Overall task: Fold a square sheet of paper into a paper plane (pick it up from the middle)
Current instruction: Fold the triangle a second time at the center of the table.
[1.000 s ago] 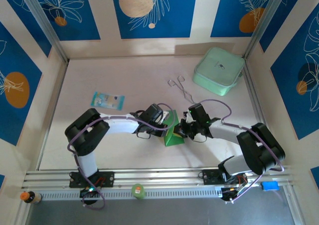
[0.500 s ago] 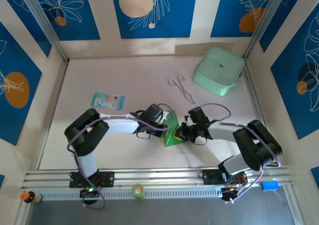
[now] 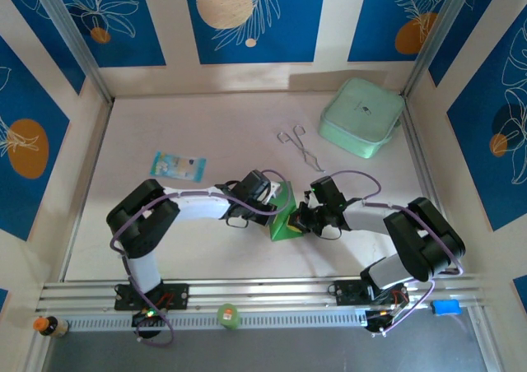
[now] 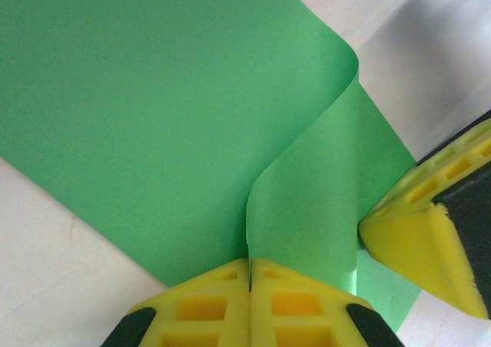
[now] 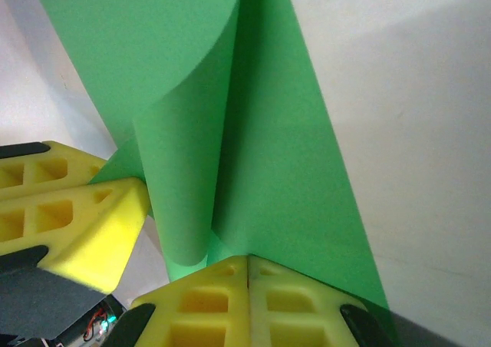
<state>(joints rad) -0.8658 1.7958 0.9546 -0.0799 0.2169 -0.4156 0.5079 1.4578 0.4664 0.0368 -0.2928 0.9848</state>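
Both arms grip the square sheet of paper (image 3: 284, 226) near the table's front middle. The left gripper (image 4: 249, 269), jaws pressed together, pinches a curled fold. The right gripper (image 5: 248, 264), likewise closed, nips the sheet from 3 o'clock, and the two tools hide part of it from above. Metal tweezers (image 3: 297, 144) lie at 12 o'clock, a mint box (image 3: 361, 117) at 1 and a blue packet (image 3: 178, 165) at 10, all well apart.

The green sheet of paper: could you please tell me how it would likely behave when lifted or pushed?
The green sheet of paper is probably floppy: it curls in a soft bend above the left gripper. It looks thin and likely very light. Pushed, it would probably buckle rather than slide, as it bows beside the right gripper.
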